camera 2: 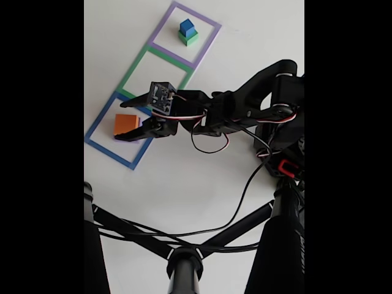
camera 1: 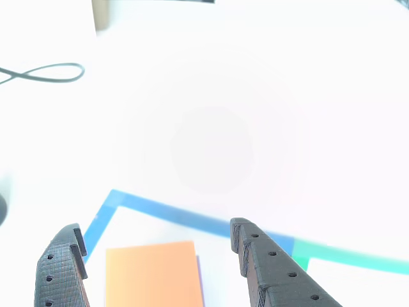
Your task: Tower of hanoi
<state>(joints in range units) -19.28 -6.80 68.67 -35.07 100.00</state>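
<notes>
An orange block [camera 1: 152,275] lies inside the blue square outline [camera 1: 160,211], and a thin purple edge [camera 1: 199,281] shows along its right side. My gripper [camera 1: 153,227] is open, with one dark finger on each side of the orange block and not touching it. In the fixed view the gripper [camera 2: 125,120] straddles the orange block [camera 2: 124,124] in the blue outline [camera 2: 98,144] at lower left. A small blue cube [camera 2: 186,26] sits on a green block [camera 2: 189,38] inside the purple outline [camera 2: 208,37] at the top.
A green outline [camera 2: 131,70] lies between the blue and purple ones. A thin cable loop [camera 1: 48,73] lies on the white table at far left. Black stand bars [camera 2: 184,257] and the arm's wires [camera 2: 245,184] cross the lower fixed view.
</notes>
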